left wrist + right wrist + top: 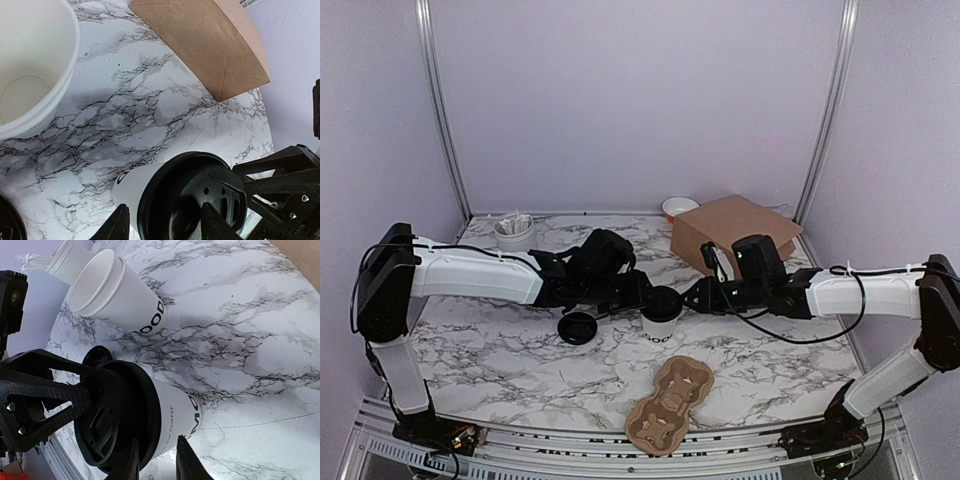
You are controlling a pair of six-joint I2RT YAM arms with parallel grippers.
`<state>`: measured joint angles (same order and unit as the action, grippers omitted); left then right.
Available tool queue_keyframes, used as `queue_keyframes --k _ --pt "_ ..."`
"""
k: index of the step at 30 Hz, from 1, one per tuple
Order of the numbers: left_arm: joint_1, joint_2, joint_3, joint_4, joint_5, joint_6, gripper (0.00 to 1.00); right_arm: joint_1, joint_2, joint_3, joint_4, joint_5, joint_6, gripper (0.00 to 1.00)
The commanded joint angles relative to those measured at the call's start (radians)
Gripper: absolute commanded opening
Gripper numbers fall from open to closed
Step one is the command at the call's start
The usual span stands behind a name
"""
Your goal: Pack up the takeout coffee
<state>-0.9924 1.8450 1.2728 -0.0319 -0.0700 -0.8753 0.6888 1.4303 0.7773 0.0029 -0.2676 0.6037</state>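
right pincer (157,454) is at the side of the takeout coffee's lid (115,410); left pincer (165,224) flanks that lid from the opposite side. whether either truly grips, i cannot tell. it stands upright on the table (510,355) between them, equally near both.

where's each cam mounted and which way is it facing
top external: above and behind the bases, looking down at the table; both arms meet at the takeout coffee
left wrist: on the left arm, looking past the left gripper toward the brown bag
right wrist: on the right arm, facing oppositely past the right gripper toward the canister
shared: both wrist views catch the coffee, an open cup, the opposite gripper
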Motion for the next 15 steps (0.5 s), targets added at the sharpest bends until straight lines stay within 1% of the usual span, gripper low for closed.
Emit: queue_keyframes --k 1,9,15 --pt "-0.009 0.023 -0.015 -0.072 -0.001 0.007 0.49 -0.002 0.007 -0.052 -0.028 0.0 0.012 0.24" --pt "-0.009 0.027 -0.029 -0.069 -0.005 0.001 0.49 0.013 0.002 -0.112 -0.038 0.035 0.019 0.23" --pt "-0.009 0.029 -0.035 -0.067 -0.009 -0.002 0.49 0.028 0.011 -0.117 -0.035 0.042 0.027 0.23"
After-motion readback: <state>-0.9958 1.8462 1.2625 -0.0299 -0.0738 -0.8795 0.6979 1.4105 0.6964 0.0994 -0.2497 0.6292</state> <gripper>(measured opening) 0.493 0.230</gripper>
